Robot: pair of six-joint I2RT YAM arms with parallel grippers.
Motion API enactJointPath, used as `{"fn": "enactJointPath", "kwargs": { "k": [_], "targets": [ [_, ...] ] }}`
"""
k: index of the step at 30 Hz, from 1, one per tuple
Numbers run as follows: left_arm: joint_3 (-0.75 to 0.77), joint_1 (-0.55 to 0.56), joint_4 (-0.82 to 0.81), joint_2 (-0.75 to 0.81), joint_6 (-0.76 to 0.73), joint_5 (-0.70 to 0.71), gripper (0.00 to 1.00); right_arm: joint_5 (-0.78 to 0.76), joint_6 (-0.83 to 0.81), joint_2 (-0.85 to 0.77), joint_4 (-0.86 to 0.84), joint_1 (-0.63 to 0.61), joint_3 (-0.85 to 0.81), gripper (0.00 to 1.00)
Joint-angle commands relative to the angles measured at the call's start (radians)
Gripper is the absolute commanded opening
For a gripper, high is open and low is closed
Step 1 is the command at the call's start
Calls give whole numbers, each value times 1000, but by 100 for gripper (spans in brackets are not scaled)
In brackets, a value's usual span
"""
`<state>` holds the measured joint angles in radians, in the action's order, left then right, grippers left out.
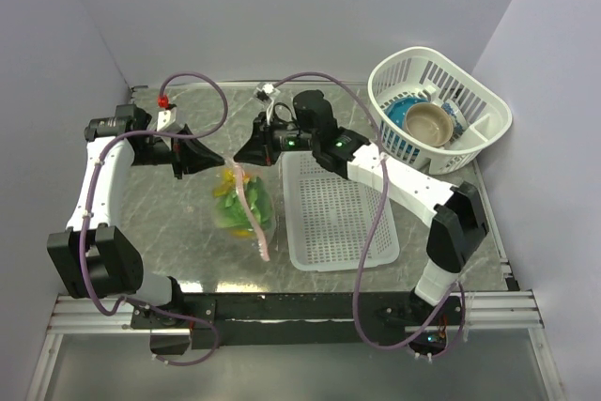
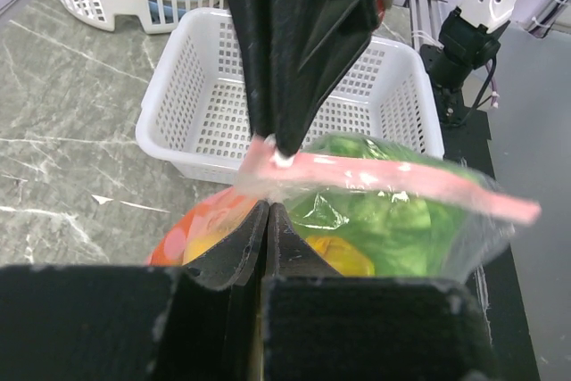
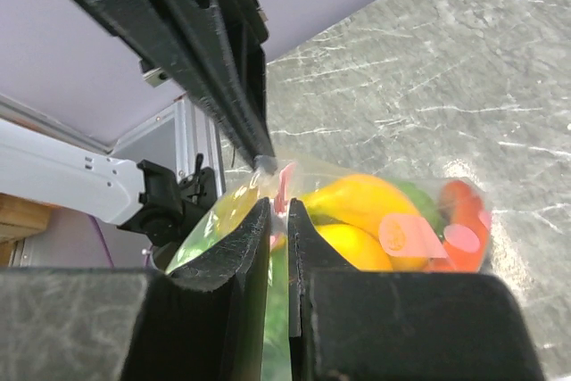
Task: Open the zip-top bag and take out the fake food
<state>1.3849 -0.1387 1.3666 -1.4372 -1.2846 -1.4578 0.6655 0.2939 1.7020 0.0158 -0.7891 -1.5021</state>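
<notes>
Above the desk (image 1: pixel 169 223), left tool (image 2: pixel 268 213) and right tool (image 3: pixel 278 211) each clamp the zip-top bag (image 1: pixel 235 208); pull apart slowly, evenly.

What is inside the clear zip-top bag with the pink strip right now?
Inside the clear zip-top bag: a green leafy lettuce piece, a yellow banana-shaped piece and an orange-red slice. Anything beneath these pieces is covered and cannot be seen.
</notes>
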Motion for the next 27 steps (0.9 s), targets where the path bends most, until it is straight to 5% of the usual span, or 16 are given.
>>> {"fn": "enactJointPath", "kwargs": {
  "k": [1,5,6,8,9,10,12,17,27],
  "targets": [
    [20,-9,9,0,1,-148,6,8,-25,-94,62,2,25,1],
    [16,-9,9,-3,-1,-151,8,12,-6,-123,47,4,17,0],
    [16,-10,8,-9,4,-156,15,25,4,-120,41,5,11,0],
    [17,-10,9,-12,28,-164,37,39,22,-113,39,5,-12,0],
    [23,-9,9,-17,39,-168,63,42,28,-104,30,4,-20,0],
    [28,-10,9,-19,50,-170,80,51,34,-97,29,4,-27,0],
    [49,-9,8,-16,76,-176,99,68,45,-73,30,4,-61,0],
    [161,-25,-7,-11,73,-200,99,149,48,-22,76,2,-176,0],
    [349,-21,-217,-63,384,-236,99,177,-33,28,242,-1,-303,0]
  ]
}}
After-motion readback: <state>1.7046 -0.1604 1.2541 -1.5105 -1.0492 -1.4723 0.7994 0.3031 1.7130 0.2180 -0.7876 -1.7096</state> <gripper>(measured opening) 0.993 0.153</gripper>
